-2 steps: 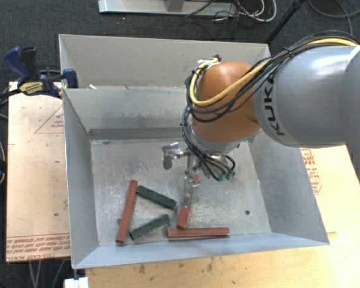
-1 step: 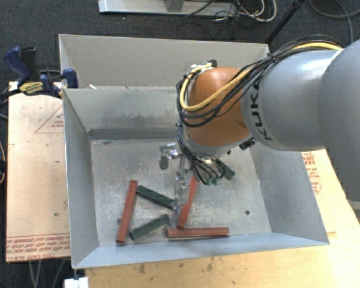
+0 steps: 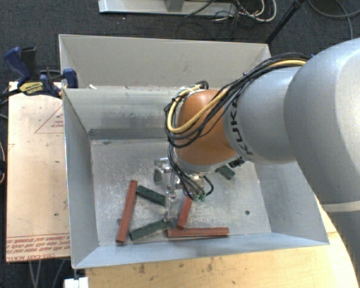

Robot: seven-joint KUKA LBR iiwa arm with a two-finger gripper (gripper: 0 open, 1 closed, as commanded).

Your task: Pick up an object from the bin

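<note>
Dark green stick is lying near the middle of the floor of the grey bin, slanting down toward the right. Its right end is running in under the gripper, which is hanging low over that spot. You are looking down on the gripper from above, and the orange wrist cover and the looped cables are sitting over much of it. So you cannot tell whether the jaws are open or closed, or whether they are touching anything. Several other pieces are crowding this spot. A short red-brown stick is lying just to the right of the gripper's tip, slanting steeply. Its lower end is meeting a longer red-brown stick that is lying flat beside the near wall. A second dark green stick is lying below and to the left of the tip, with its right end reaching into the same cluster. A long red-brown stick is lying farther left, running almost straight up the view and apart from the gripper. Its lower end is sitting near the left end of that second green stick. A small dark green piece is peeking out to the right of the wrist cover, apart from the others.
</note>
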